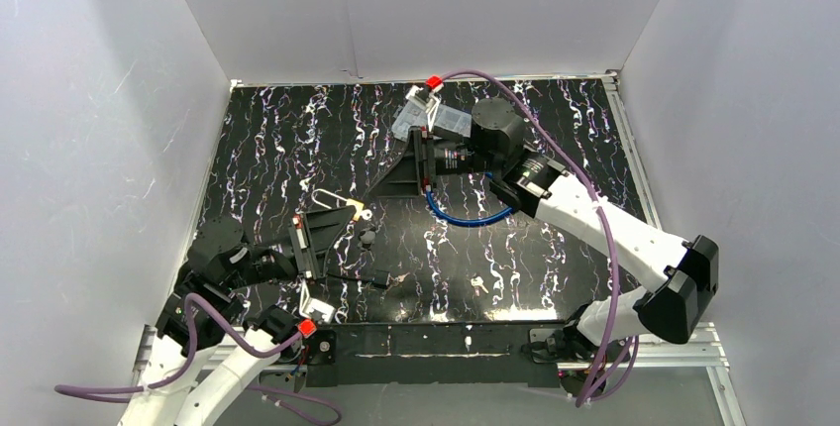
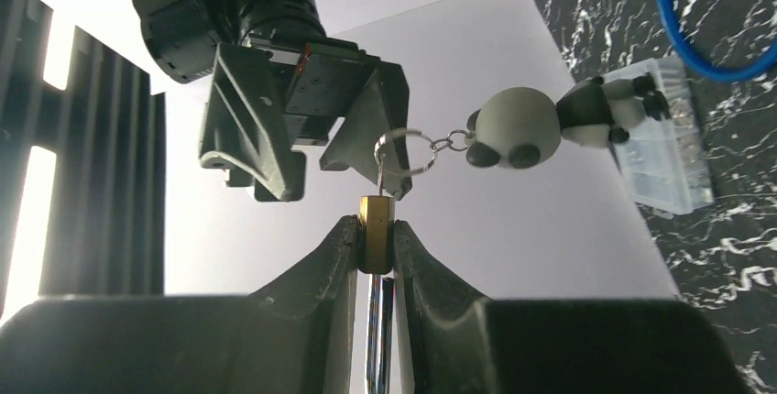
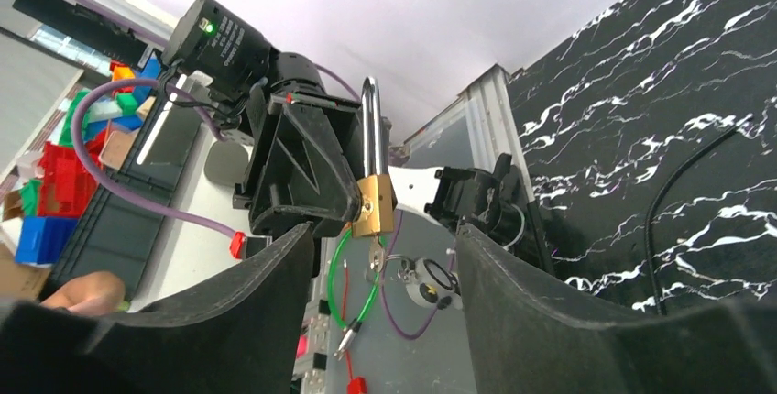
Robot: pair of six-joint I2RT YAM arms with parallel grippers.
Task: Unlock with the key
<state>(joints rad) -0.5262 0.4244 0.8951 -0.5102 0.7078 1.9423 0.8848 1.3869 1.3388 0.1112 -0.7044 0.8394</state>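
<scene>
While the left gripper (image 2: 374, 252) clamps one padlock (image 2: 375, 218) near-left above the table, one key (image 2: 381, 170) with one panda charm (image 2: 513, 126) sits in it; right gripper (image 3: 383, 234) jaws apart, empty, just beyond.

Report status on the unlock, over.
Left end effector shut on small brass padlock. Right end effector open, off the silver key seated in the lock. Nothing blocking.

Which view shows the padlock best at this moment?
Right wrist: the padlock appears whole, shackle to brass body, with the key below. Left wrist shows only its body's narrow edge pinched by the left gripper; the top view shows it small.
</scene>
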